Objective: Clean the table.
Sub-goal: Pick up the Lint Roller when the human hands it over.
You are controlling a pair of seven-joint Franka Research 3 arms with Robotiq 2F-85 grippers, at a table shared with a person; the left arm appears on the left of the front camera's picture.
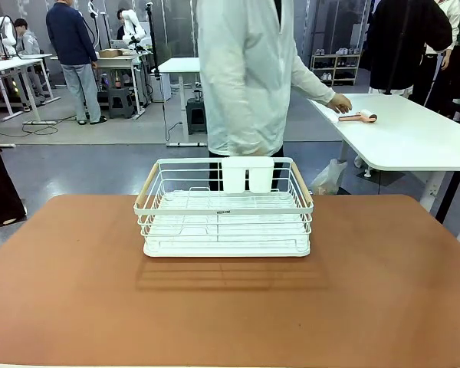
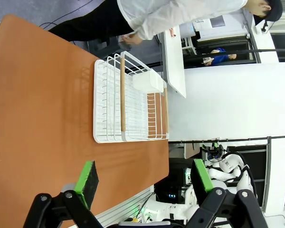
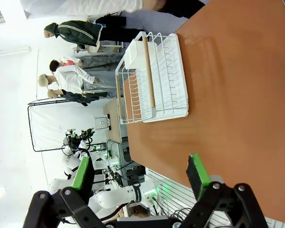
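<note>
Nearest, in the left wrist view, the left tool (image 2: 143, 178) hangs with its green-padded fingers spread wide and nothing between them. The right wrist view shows the right tool (image 3: 138, 172) the same way, spread and empty. Both sit above the robot's edge of the table (image 1: 230, 322), whose reddish-brown top lies broad and bare on the near side and has no cloth, crumbs or spills that can be made out. Toward the far edge, about in the middle, stands a white wire dish rack (image 1: 224, 222) with wooden handles, and a white cutlery holder (image 1: 247, 175) hangs on its far rail. Beyond it a person (image 1: 249, 77) in a white coat stands at the far side. The person's hand (image 1: 340, 102) reaches to the neighbouring white-topped table (image 1: 414, 138), just beside a pink-handled item (image 1: 358, 116) with a white head, perhaps a roller or brush. Cleaning looks not yet begun, since neither tool carries anything to wipe with. The next move probably calls for a cleaning implement to come to a tool, likely from that hand, or for the rack to be lifted clear. The rack is wide and would need a grasp on a handle or rim wire. The front view gives the clear look at the hand and the pink-handled item. The wrist views supply the tools' spread fingers and a look down into the rack, which holds no dishes and lets the brown top show through one section of wire.
</note>
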